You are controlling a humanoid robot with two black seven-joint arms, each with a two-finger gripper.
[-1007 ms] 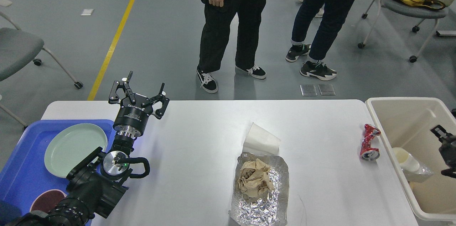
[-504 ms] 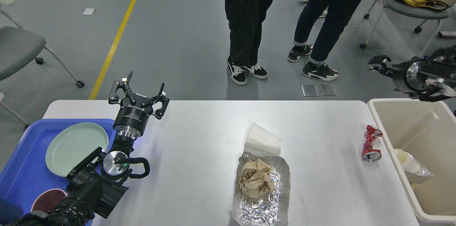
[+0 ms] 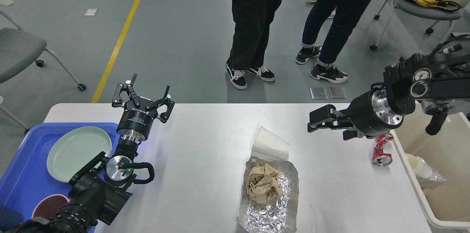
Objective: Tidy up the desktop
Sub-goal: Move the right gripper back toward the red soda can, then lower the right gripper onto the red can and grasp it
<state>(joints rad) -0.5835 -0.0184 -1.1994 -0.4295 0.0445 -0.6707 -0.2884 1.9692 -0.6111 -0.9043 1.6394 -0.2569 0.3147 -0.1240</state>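
Right gripper (image 3: 312,123), empty, fingers seemingly together, has swung from the beige bin (image 3: 422,192) over the white desktop (image 3: 205,152), likely toward the toppled white paper cup (image 3: 270,144); left gripper (image 3: 143,95) stays open.

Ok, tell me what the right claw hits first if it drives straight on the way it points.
Probably nothing: the right claw points left, apparently above the desktop. The white cup lies lower and nearer me, though depth is unclear.

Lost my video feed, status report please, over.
Left gripper open, empty, beside blue tray. Right gripper above desktop, jaw state unclear. Paper cup, foil, crushed can uncleared. Nothing blocking.
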